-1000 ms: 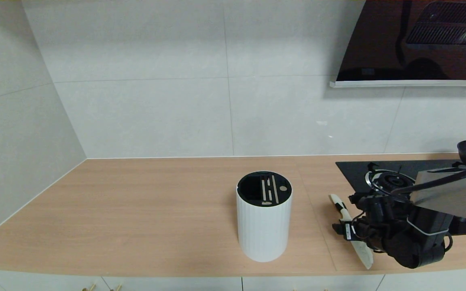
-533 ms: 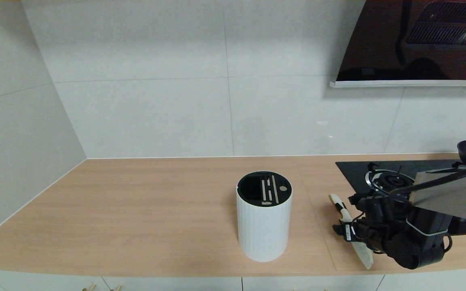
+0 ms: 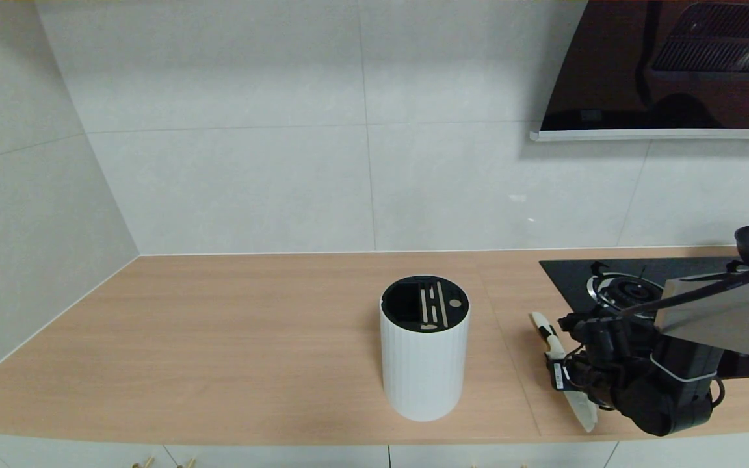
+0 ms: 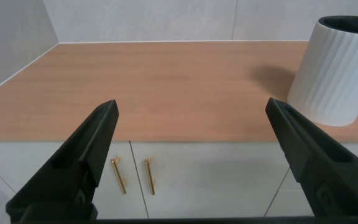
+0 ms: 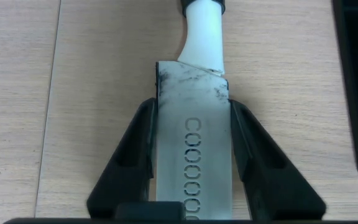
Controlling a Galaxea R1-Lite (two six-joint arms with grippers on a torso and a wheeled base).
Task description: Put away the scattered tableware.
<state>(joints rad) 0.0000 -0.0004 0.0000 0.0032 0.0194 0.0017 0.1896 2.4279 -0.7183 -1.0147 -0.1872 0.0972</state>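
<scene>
My right pincer [image 5: 192, 115] grips the knife [image 5: 194, 162] by its blade at the worktop [image 3: 251, 338], not yet slotted into the nearby holder [image 3: 424, 364]; my left pincer [image 4: 191, 109] hangs open.

Right of the white ribbed holder [image 3: 424, 364], our right arm [image 3: 670, 390] shows a flat grey panel, a bulky black wrist, looped black cables, a white band and a small white label. Our left gripper's [image 4: 190, 109] fingers [image 4: 79, 168] are black wedges.
</scene>
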